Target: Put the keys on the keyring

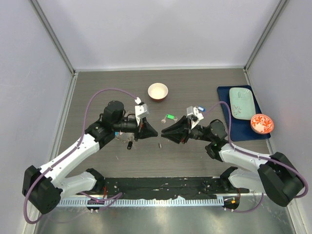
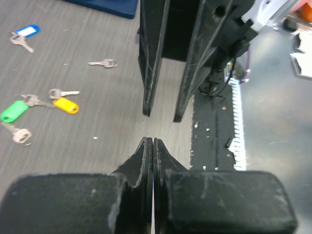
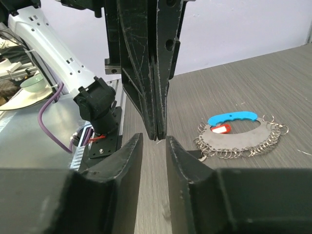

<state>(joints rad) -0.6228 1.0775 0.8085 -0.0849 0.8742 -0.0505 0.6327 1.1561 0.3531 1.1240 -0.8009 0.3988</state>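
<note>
Where flat ring-edged keyring (image 3: 229,153) lies, curved blue plastic handle (image 3: 232,117) adjoins.

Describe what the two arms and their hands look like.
Both arms have white links between black joints: the left arm and the right arm. A purple cable loops along each. The left hand and right hand are black, with flat fingers tapering to narrow tips.

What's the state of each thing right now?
Left hand: shut.
Right hand: open.
Keyring: flat on table, unheld.
Green-tag key: on table, off keyring.
Yellow-tag key: on table, off keyring.
Blue-tag key: on table, off keyring.
Plain key: on table, off keyring.
White bowl: upright, empty.
</note>
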